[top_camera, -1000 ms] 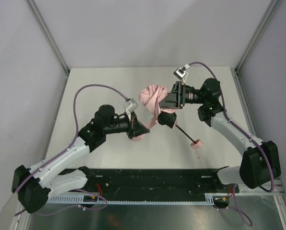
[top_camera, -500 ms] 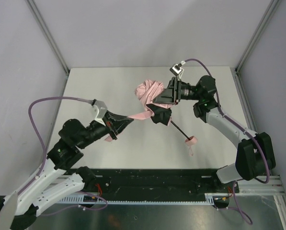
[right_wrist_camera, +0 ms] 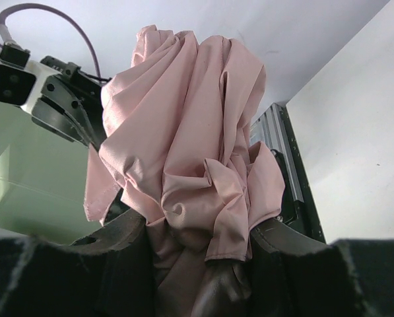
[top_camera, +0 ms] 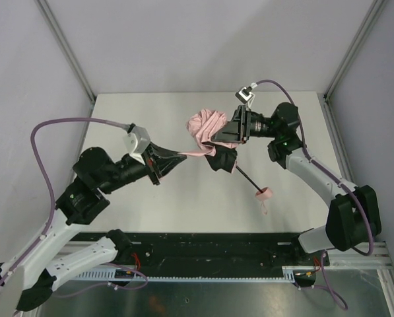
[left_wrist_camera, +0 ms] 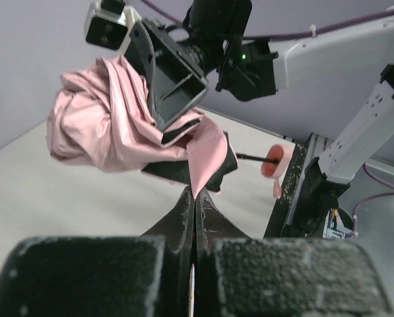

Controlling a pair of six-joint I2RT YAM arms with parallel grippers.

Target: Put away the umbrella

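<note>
The pale pink umbrella [top_camera: 204, 127] hangs bunched above the table's middle, its fabric filling the right wrist view [right_wrist_camera: 183, 145]. My right gripper [top_camera: 214, 137] is shut on the umbrella's gathered canopy, fingers [right_wrist_camera: 276, 254] pressed against the cloth. A thin black shaft [top_camera: 247, 179] slopes down to the small pink handle [top_camera: 264, 194] with its strap. My left gripper [top_camera: 185, 156] is shut on a corner of the pink fabric [left_wrist_camera: 206, 155], pulling a flap out to the left. In the left wrist view the jaws meet tightly at the cloth's tip [left_wrist_camera: 196, 196].
The white table [top_camera: 137, 119] is walled by grey panels on three sides. A black rail [top_camera: 203, 247] runs along the near edge between the arm bases. Purple cables [top_camera: 71, 125] loop above the left arm.
My left arm has swung back and up to the left, drawing the fabric flap taut. The right gripper and umbrella have barely shifted and are still moving slowly.
</note>
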